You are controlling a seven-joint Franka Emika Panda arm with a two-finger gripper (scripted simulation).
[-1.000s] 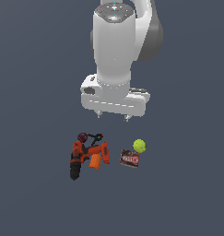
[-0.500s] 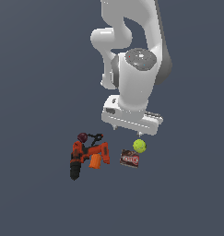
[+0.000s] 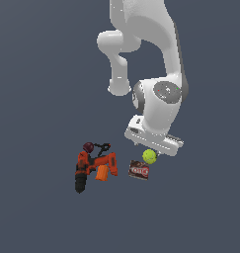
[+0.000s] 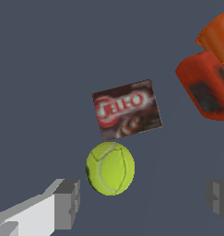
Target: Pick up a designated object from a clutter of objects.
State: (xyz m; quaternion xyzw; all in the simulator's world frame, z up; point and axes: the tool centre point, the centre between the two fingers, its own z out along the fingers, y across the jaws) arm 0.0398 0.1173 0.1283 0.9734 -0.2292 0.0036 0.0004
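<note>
The designated object, a small yellow-green ball (image 3: 149, 156), lies on the dark floor at the exterior view's right end of the clutter of objects. My gripper (image 3: 152, 149) hangs just above it, its white hand covering the ball's upper edge. In the wrist view the ball (image 4: 110, 168) sits near one grey fingertip (image 4: 67, 203), while the other fingertip (image 4: 219, 197) stands far off; the gripper (image 4: 143, 202) is open and holds nothing. The ball is nearer the first finger than centred in the gap.
A brown packet (image 3: 139, 170) lies right beside the ball, also seen as the packet (image 4: 127, 109) in the wrist view. Farther to the exterior view's left are an orange tool (image 3: 105, 165), an orange-and-black power drill (image 3: 83, 172) and a dark red ball (image 3: 88, 147).
The arm has come down and shifted toward the exterior view's right, from high above the clutter to just over the yellow-green ball. The objects have not moved.
</note>
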